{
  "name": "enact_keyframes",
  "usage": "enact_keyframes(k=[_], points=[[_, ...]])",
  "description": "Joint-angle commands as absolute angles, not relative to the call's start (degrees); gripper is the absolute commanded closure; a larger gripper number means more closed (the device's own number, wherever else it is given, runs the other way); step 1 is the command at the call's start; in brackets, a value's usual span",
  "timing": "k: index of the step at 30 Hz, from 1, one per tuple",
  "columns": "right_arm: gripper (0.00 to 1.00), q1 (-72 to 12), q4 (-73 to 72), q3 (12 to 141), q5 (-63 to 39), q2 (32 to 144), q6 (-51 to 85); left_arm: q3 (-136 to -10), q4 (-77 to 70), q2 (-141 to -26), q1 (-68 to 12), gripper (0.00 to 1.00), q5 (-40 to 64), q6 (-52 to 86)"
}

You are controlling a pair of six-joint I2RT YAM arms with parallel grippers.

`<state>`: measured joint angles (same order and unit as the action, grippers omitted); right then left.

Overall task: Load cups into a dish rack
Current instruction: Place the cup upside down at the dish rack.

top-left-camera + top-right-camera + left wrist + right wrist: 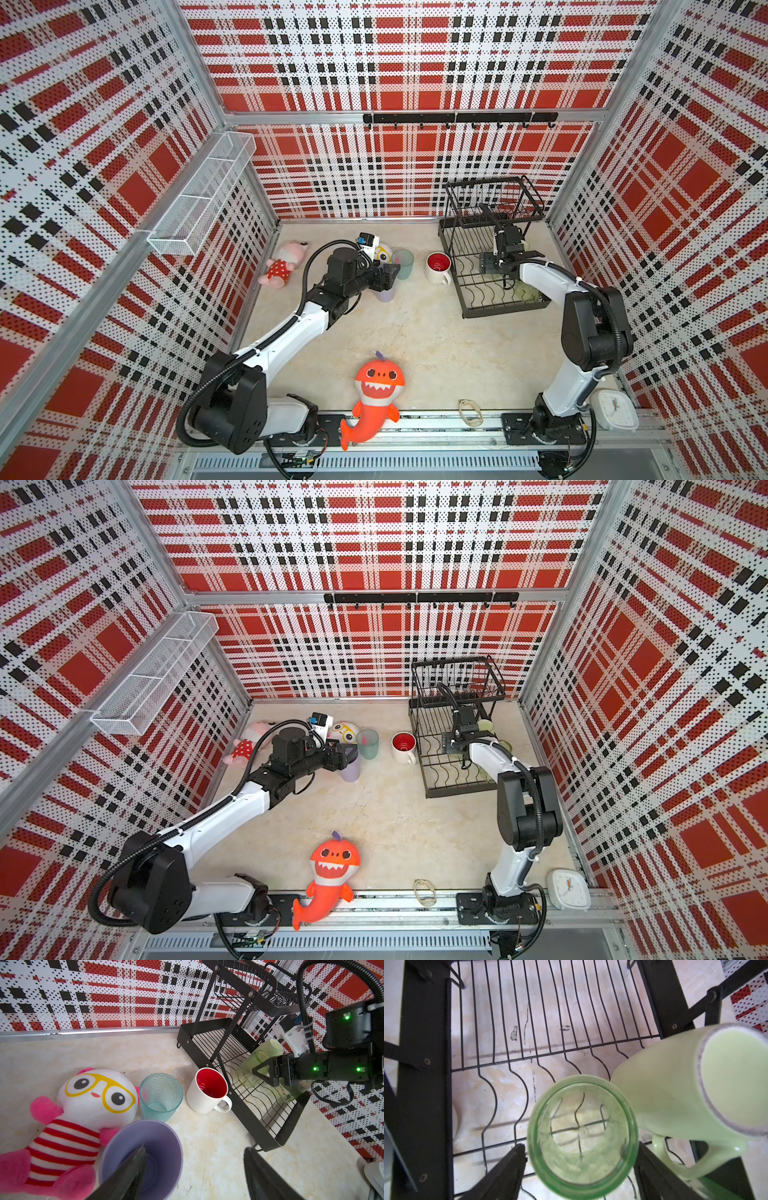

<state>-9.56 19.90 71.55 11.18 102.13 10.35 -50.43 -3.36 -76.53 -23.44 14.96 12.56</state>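
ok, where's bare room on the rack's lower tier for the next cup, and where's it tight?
Free: dish rack lower tier, from the rail beside the white mug to the green tumbler. Tight: tumbler, pale-green mug and right gripper bunch at the opposite side.

Surface: pale marbled tabletop (436, 340)
Beneath left pincer (195, 1148): lavender plastic cup (162, 1142) (upright)
Beyond it: teal dimpled tumbler (161, 1095), white red-lined mug (197, 1103)
Beneath right pincer (579, 1147): black two-tier wire dish rack (259, 1128)

In dish rack (498, 311), lower tier: racked tumbler (583, 1134); racked mug (675, 1095)
Just left of rack: table mug (437, 268); further left, table tumbler (403, 262)
Well before rack: shark plush (376, 390)
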Motion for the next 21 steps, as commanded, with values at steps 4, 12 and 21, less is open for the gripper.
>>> enact_keyframes(k=[4, 12, 21], points=[[0.15, -9.23, 18.25, 70.11, 11.21, 98.76, 10.72, -51.86, -2.90, -75.28, -23.64, 0.23, 14.77, 11.78], [0.05, -9.66, 19.68, 68.34, 9.23, 95.03, 10.92, -51.68, -2.90, -73.69, -23.72, 0.20, 14.16, 12.04], [0.00, -11.21, 23.03, 64.68, 3.23, 84.76, 12.06, -51.47, 0.60, -70.85, -23.38, 0.18, 9.33, 11.95]])
